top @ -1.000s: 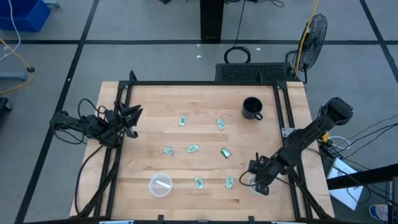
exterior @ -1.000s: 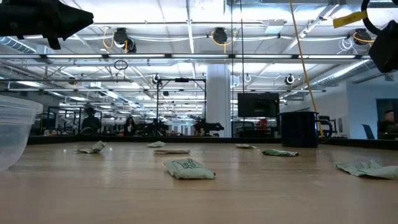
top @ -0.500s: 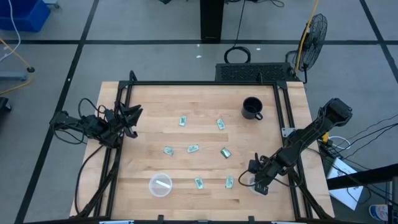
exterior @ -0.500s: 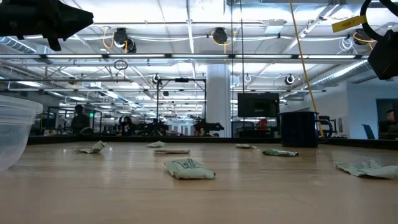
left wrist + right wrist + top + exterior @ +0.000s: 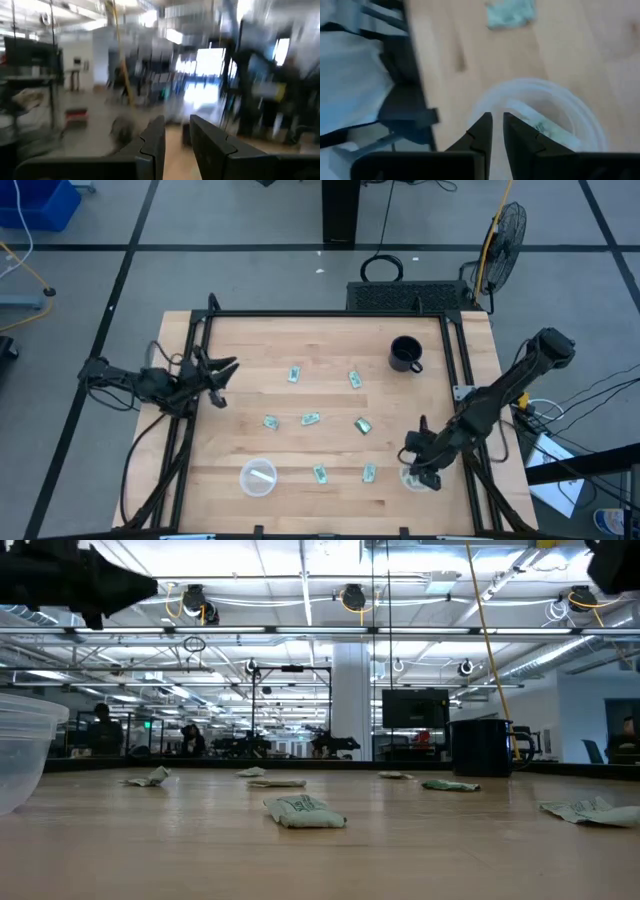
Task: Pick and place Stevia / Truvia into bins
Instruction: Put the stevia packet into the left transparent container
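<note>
- Your right gripper (image 5: 492, 131) hangs over the near right bin (image 5: 540, 117), fingers almost shut, holding nothing.
- Seven Stevia packets (image 5: 310, 418) lie mid-table: thin, light, floppy paper. Pinch one by its edges.
- Your left gripper (image 5: 175, 145) waits far left, fingers part open.

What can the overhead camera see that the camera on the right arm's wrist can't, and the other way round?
Only the high view shows the whole table: the black mug, seven loose packets, the left bin and the left gripper by the left edge. Only the right wrist view shows a packet inside the right bin, with the right gripper almost shut above it. Both share that bin and the loose packet lying beside it.
</note>
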Tool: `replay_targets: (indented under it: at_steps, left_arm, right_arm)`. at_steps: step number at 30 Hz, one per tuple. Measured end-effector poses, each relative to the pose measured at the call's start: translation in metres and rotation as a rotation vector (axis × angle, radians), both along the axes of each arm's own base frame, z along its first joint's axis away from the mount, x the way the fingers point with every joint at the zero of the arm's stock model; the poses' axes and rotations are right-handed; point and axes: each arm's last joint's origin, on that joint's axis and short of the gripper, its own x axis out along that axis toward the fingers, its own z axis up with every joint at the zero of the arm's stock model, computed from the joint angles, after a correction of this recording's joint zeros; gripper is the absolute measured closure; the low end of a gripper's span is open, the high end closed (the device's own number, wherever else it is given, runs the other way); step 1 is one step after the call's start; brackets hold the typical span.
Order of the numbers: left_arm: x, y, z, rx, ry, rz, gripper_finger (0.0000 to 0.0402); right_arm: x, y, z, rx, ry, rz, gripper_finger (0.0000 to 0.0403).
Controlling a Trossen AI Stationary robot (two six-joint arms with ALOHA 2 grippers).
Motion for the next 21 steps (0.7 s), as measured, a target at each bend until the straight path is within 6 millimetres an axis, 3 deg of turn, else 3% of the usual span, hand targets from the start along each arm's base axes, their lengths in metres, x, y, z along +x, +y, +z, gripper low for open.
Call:
replay_targets:
  at_steps: [5, 11, 15, 21]
  left_arm:
    - [0.012, -0.001, 0.009, -0.109, 0.265, 0.069, 0.0309]
    - [0.046, -0.005, 0.022, -0.212, 0.504, 0.045, 0.0309]
    - [0.075, -0.004, 0.006, -0.261, 0.693, -0.004, 0.0309]
    - [0.104, 0.018, -0.024, -0.301, 0.824, 0.143, 0.0309]
  right_arm:
    - [-0.006, -0.014, 0.023, -0.182, -0.301, 0.05, 0.0375]
    - [-0.009, -0.031, 0.041, -0.587, -0.568, 0.01, 0.0376]
    - [-0.008, -0.043, 0.039, -0.775, -0.614, -0.086, 0.0376]
    - [-0.002, -0.056, 0.026, -0.906, -0.635, -0.231, 0.0376]
